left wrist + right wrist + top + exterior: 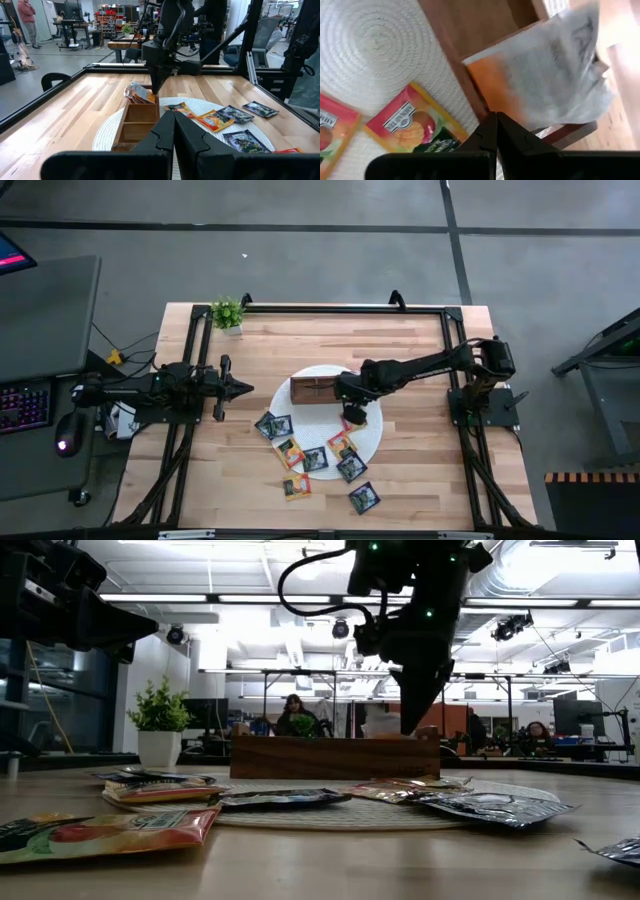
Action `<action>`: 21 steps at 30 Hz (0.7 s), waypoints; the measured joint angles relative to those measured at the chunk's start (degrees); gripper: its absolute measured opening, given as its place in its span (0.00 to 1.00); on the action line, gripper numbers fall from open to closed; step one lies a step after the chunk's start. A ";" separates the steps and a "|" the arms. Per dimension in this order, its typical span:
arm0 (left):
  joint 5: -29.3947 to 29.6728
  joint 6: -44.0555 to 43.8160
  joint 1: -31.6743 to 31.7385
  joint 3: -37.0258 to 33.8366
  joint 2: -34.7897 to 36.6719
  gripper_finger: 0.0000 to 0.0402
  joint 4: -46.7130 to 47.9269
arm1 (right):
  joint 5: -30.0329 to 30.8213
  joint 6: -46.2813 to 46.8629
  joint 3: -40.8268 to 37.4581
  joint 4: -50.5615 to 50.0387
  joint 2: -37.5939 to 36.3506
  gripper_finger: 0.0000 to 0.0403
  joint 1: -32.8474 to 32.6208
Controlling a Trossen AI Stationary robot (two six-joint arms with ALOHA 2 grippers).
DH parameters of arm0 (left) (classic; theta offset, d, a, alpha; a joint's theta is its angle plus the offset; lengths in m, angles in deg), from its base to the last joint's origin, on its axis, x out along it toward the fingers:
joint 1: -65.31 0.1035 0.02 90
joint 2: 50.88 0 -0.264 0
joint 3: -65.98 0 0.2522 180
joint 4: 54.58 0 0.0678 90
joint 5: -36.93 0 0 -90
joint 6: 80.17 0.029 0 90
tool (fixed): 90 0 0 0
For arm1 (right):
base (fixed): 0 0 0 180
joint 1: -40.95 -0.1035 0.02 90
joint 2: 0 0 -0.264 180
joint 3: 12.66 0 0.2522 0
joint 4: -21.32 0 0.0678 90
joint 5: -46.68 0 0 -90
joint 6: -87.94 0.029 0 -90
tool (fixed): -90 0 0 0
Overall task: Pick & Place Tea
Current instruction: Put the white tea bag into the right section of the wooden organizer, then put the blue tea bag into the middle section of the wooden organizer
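The table (420,340) filled the middle of the high view, with a round white mat (375,435) at its centre. A wooden box (312,389) sat on the mat's upper part. The right gripper (352,416) reached in from the right to the box's right end, fingers clamped on a white-and-orange sachet (545,75) at one corner, over the end compartment. The left gripper (245,388) waited at centre-left, fingers together and holding nothing. The other tea sachets (318,459) lay scattered below the box in the lower middle of the frame, some on the mat and some on bare wood. They looked light, thin and floppy, probably slick foil, so a pinch at an edge or corner seemed best.
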State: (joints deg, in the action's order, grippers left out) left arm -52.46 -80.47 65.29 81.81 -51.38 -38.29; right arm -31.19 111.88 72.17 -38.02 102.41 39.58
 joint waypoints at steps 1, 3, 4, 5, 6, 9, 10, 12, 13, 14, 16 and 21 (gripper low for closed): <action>0.00 -0.01 -0.01 0.00 -0.01 0.00 0.00 | 0.21 -0.02 0.00 0.02 0.00 0.00 0.25; 0.00 0.01 -0.01 0.01 0.00 0.00 0.00 | 0.96 -0.36 0.00 0.00 0.00 0.00 0.75; 0.00 0.01 0.01 0.01 0.00 0.00 0.00 | 1.29 -0.53 0.00 0.01 0.00 0.00 1.00; 0.00 0.00 0.00 -0.01 -0.01 0.00 0.00 | 1.49 -0.79 0.00 0.05 0.00 0.00 1.22; 0.00 -0.01 -0.01 0.01 -0.02 0.00 0.00 | 1.56 -0.90 0.00 0.16 0.00 0.00 1.45; 0.00 -0.01 -0.01 -0.01 0.00 0.00 0.00 | 1.39 -0.90 0.00 0.68 0.00 0.00 1.54; 0.00 -0.01 -0.01 0.01 0.00 0.00 0.00 | 1.37 -0.90 0.00 0.62 0.00 0.00 1.51; 0.00 -0.01 0.01 0.00 0.00 0.00 0.00 | 1.42 -0.70 0.00 0.66 0.00 0.00 1.27; 0.00 -0.01 0.00 0.01 -0.02 0.00 0.00 | 1.53 -0.61 0.00 0.64 0.00 0.00 1.23; 0.00 -0.01 0.01 0.01 -0.02 0.00 0.00 | 1.63 -0.61 0.00 0.67 0.00 0.00 1.21; 0.00 0.00 0.01 0.01 -0.02 0.00 0.00 | 1.60 -0.59 0.00 0.84 0.00 0.00 1.21; 0.00 -0.01 0.01 0.01 -0.01 0.00 0.00 | 1.38 -0.95 1.19 0.59 -0.24 0.00 0.60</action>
State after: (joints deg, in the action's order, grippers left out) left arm -52.46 -80.48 65.30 81.82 -51.39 -38.29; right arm -29.81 110.93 73.36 -37.44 102.18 40.18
